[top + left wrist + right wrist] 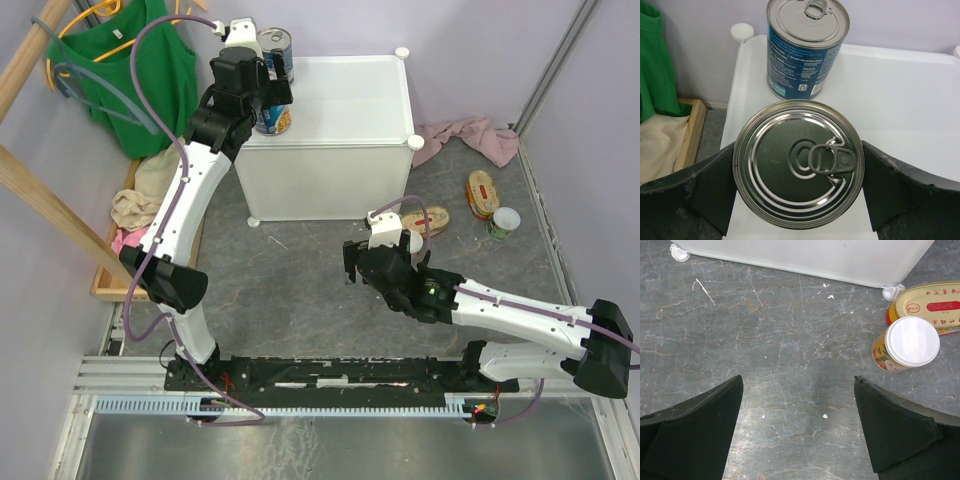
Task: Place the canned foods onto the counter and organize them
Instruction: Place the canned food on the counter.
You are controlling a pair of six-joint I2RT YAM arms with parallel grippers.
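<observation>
The left pincer (799, 167) hides most of its tall can (790, 145) from above, and the lid covers the base, so I can't tell whether it rests on the white worktop (900, 100). The fingers (705, 195) pinch its sides at the front left corner, near a second tall can (807, 45). The right pincer (797, 382) hangs spread wide, empty, by a small white-topped can (912, 342) and a cut-off oval tin (935, 302).

2 tall blue-label cans (798, 165): one inside left claw (798, 145), other just beyond it. 2 small white-topped cans (913, 341), 2 oval gold tins (932, 302): one each just right-ahead of right claw (798, 382), others farther right.
</observation>
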